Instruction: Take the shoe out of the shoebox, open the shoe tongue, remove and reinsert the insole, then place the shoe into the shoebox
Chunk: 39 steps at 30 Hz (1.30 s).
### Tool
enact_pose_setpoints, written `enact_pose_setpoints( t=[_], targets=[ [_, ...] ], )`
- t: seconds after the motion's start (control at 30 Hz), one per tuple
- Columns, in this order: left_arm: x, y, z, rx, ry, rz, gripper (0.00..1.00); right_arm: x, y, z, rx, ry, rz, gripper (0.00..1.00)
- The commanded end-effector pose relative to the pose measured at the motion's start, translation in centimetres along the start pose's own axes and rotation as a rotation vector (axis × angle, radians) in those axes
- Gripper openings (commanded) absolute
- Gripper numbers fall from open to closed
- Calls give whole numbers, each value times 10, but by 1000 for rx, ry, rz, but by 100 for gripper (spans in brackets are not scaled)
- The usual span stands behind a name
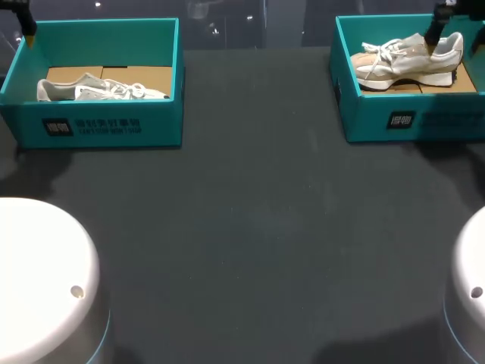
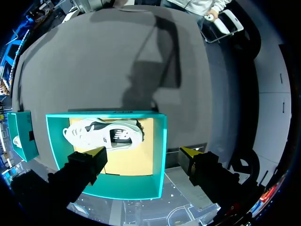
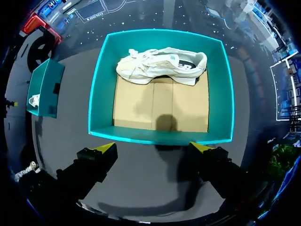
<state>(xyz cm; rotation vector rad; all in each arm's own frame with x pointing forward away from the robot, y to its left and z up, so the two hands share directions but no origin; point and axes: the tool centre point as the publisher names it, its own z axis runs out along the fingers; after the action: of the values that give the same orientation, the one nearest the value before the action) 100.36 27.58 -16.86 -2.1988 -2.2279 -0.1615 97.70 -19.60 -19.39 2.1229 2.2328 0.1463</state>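
Bare table (image 1: pixel 250 227) spans between left shoebox (image 1: pixel 114 125) and right shoebox (image 1: pixel 439 121); their walls block sideways entry, tops open.

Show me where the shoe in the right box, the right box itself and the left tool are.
shoe in the right box (image 1: pixel 407 61): head view, on its side panel.
right box (image 1: pixel 447 121): head view, on its front wall.
left tool (image 2: pixel 143 153): left wrist view, midway between its yellow tips.
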Motion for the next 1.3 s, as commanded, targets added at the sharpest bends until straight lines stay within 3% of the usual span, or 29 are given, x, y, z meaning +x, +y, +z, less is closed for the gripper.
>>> enact_pose_setpoints(
  t=[0.03, 0.27, 0.53, 1.1, 1.3],
  targets=[
    [0, -1, 0, -2, 2, 1, 100, -2, 48, -1, 79, -71, -10, 100],
    [0, -1, 0, -2, 2, 1, 100, -33, 94, 9, 85, -108, 9, 100],
    [0, -1, 0, -2, 2, 1, 100, -61, 119, 26, 34, -69, -5, 100],
    [0, -1, 0, -2, 2, 1, 100, -62, 120, 29, 50, -63, 5, 100],
    [0, -1, 0, -2, 2, 1, 100, -73, 139, 34, 25, -130, 56, 100]
  ],
)
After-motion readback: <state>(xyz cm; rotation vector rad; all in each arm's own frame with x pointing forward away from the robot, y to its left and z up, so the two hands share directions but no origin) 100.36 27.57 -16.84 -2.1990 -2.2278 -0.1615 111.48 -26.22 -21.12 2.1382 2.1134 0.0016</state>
